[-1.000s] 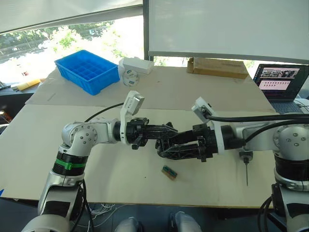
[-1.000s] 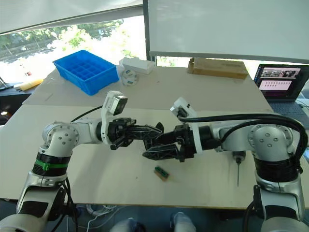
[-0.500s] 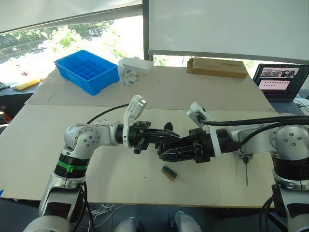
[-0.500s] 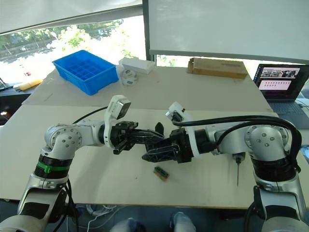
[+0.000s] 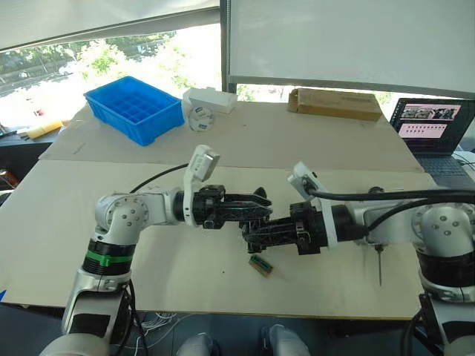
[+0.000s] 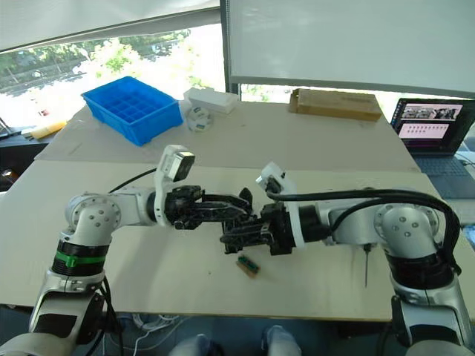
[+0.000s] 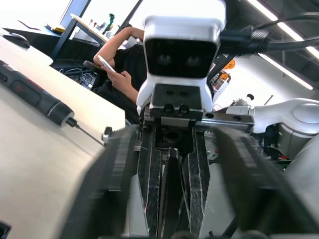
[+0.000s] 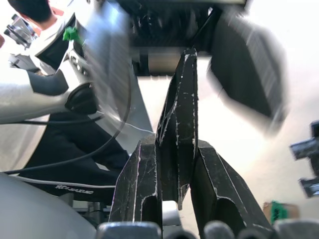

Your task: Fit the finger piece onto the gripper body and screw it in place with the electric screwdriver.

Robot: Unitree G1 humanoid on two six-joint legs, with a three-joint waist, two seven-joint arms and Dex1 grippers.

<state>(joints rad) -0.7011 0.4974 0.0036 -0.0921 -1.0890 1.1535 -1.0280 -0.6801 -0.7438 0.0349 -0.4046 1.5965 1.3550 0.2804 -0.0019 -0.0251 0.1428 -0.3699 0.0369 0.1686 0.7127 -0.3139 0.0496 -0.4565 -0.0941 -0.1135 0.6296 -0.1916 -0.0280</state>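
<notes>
Mid-table, clear of every edge, the left gripper (image 5: 256, 202) and right gripper (image 5: 251, 236) meet tip to tip. The right clamps a black piece (image 8: 178, 124); left's state unclear. Screwdriver (image 7: 35, 95) lies near the right edge.

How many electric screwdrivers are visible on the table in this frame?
1. The electric screwdriver lies on the table beside the right arm; its thin bit shows near the table's front edge. Others may be hidden behind the arms.
</notes>
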